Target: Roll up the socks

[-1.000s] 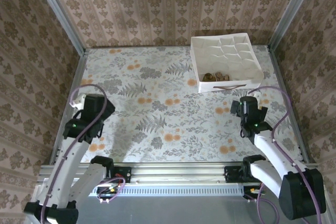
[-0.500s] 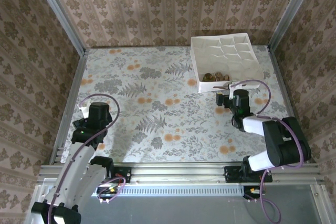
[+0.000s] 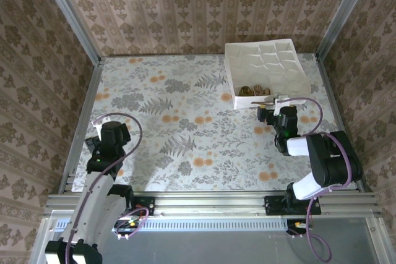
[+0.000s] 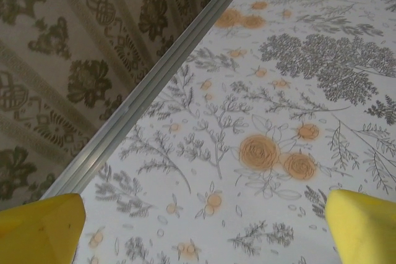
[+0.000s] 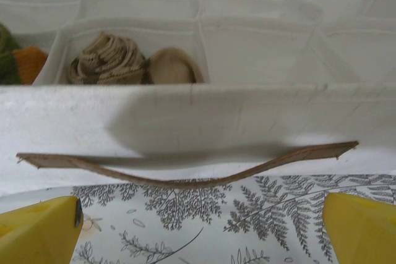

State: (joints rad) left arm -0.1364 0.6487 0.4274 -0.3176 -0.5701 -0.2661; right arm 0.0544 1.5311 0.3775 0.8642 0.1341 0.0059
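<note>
The white divided box (image 3: 296, 73) sits at the far right of the floral table (image 3: 185, 115), and the socks (image 3: 253, 90) lie in its near row, toward the box's near-left corner. From my right wrist I see them more closely. One compartment holds a brown-and-cream rolled bundle (image 5: 108, 60) with a smooth tan piece (image 5: 171, 67) touching its right side. The compartment to its left holds green and orange fabric (image 5: 15, 59), cut off by the edge of the view. The other compartments I can see hold nothing. A thin brown strap handle (image 5: 185, 177) sags across the box's near wall (image 5: 204, 112). My right gripper (image 5: 198, 227) points straight at that wall, low over the table just in front of it, its yellow fingers (image 5: 37, 230) spread as wide as they go with nothing between them. That arm is folded back tightly on itself. My left gripper (image 4: 201, 233) is well apart from the box, near the table's left edge beside the aluminium rail (image 4: 154, 81), angled down at the flower print, jaws equally wide apart and holding nothing.
</note>
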